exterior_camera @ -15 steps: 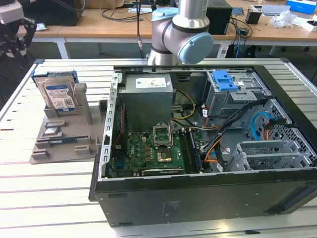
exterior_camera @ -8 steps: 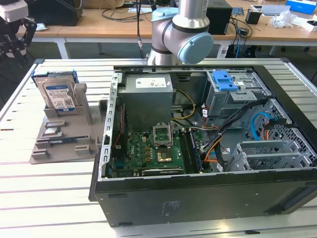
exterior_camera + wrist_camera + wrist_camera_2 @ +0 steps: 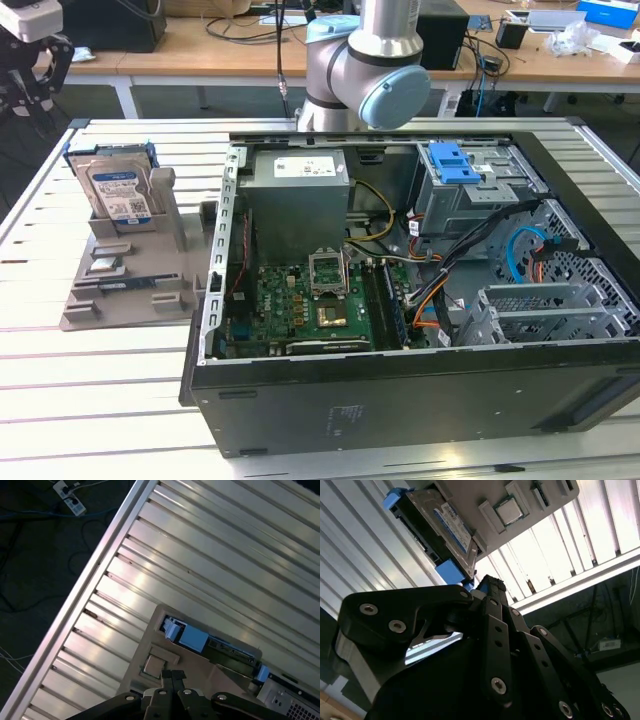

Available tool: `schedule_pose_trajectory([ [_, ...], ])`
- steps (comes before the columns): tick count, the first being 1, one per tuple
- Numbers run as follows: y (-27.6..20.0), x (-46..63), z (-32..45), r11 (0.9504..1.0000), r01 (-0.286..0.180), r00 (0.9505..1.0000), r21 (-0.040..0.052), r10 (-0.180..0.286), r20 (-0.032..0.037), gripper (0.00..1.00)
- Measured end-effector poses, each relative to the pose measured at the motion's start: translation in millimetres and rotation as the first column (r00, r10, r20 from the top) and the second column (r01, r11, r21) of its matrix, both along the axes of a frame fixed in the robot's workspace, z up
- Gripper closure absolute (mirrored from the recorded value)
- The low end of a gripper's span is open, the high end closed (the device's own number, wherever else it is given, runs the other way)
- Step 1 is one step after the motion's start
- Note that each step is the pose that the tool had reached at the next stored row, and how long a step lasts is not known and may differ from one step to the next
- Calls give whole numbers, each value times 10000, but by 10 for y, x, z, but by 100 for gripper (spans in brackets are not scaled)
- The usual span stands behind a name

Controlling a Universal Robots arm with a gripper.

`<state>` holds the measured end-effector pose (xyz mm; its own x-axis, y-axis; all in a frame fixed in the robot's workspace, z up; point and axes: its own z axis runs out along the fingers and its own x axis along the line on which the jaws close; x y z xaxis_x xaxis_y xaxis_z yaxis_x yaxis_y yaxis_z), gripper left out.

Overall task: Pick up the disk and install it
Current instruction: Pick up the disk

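Note:
The disk (image 3: 115,190) is a silver drive with a white-and-blue label and blue rails. It stands upright in a slot of a grey holder (image 3: 120,290) at the exterior view's left. In the second wrist view the disk (image 3: 445,530) lies just beyond my fingertips, apart from them. My gripper (image 3: 30,95) hangs above the table's far corner, up and to the exterior view's left of the disk. In both wrist views the black fingertips (image 3: 490,582) (image 3: 173,674) meet, shut with nothing between them.
An open computer case (image 3: 400,400) lies on the slatted table (image 3: 100,400). Inside are a green board (image 3: 300,310), loose cables and a grey drive cage (image 3: 470,200) topped by a blue bracket (image 3: 450,160). A small chip (image 3: 509,511) rests on the holder.

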<state>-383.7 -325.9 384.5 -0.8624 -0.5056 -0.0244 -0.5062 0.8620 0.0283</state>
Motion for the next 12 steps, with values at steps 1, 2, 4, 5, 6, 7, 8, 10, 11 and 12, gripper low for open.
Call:
schedule_pose_trajectory([
  [1, 0, 0, 0, 9999, -101, 9999, 0, 101, 1, 89],
  [2, 0, 0, 0, 9998, -196, 9998, 0, 196, 0, 89],
  [4, 0, 0, 0, 9993, -374, 9993, 0, 374, 1, 89],
  [5, 0, 0, 0, 9988, -485, 9988, 0, 485, 0, 89],
  [6, 0, 0, 0, 9983, -576, 9983, 0, 576, 0, 89],
  [7, 0, 0, 0, 9977, -685, 9977, 0, 685, 0, 89],
  [8, 0, 0, 0, 9970, -768, 9970, 0, 768, 0, 89],
  [10, 0, 0, 0, 9947, -1033, 9947, 0, 1033, 0, 89],
  [11, 0, 0, 0, 9937, -1121, 9937, 0, 1121, 0, 89],
  [12, 0, 0, 0, 9926, -1210, 9926, 0, 1210, 1, 89],
])
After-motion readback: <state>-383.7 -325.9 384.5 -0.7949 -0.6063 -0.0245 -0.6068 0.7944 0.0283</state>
